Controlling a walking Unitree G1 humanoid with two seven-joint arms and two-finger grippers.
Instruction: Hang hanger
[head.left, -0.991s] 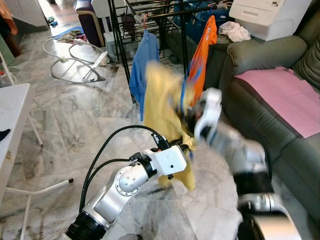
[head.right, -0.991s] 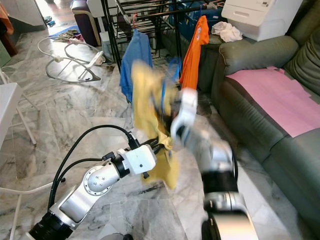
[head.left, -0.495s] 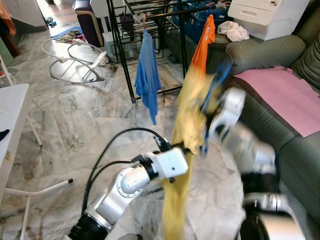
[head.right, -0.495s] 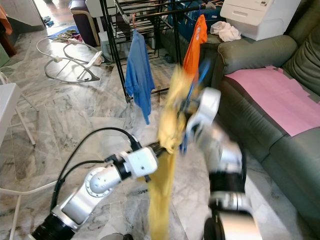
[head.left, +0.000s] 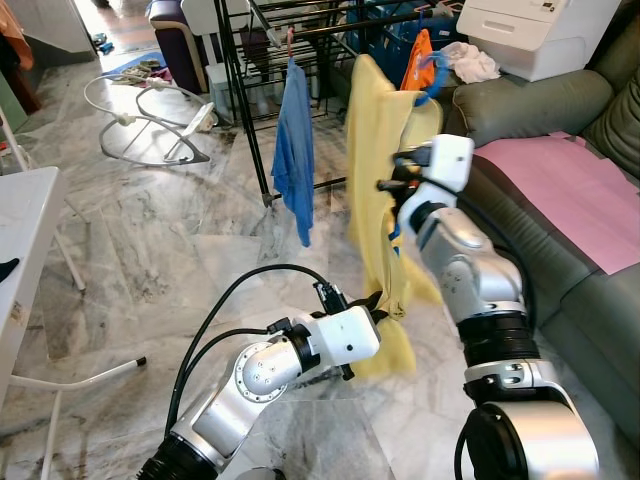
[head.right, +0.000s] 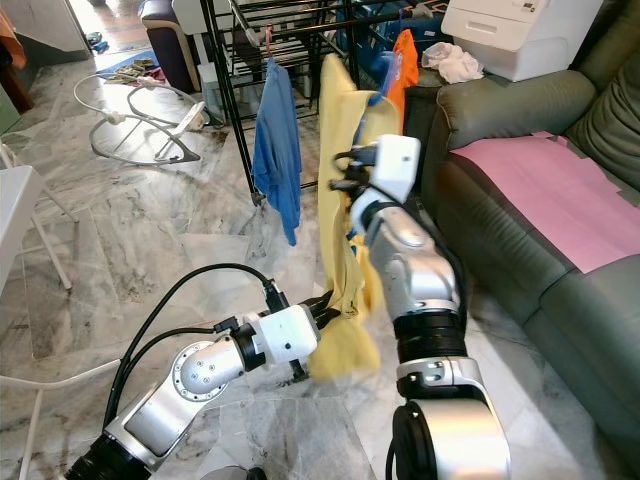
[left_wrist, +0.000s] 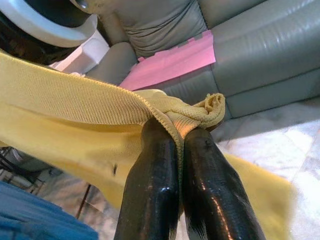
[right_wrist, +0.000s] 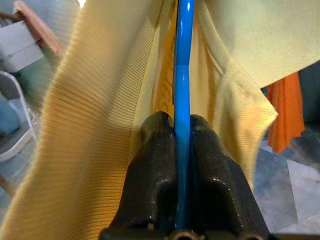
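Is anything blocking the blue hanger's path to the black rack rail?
Nothing visible blocks it: the blue plastic hanger, carrying the yellow knit shirt, sits just before the black metal rack rail, between blue garment and orange garment.

home: sofa (head.left: 560, 190), drying rack (head.left: 300, 40)

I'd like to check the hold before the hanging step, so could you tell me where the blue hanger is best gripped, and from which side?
Grip the hanger on its thin straight bar, coming level from the right side, as the right tool does now. The yellow shirt drapes both sides, so only that bar is bare. This leaves the hook up top free for the rack. The left tool pinches the shirt's hem.
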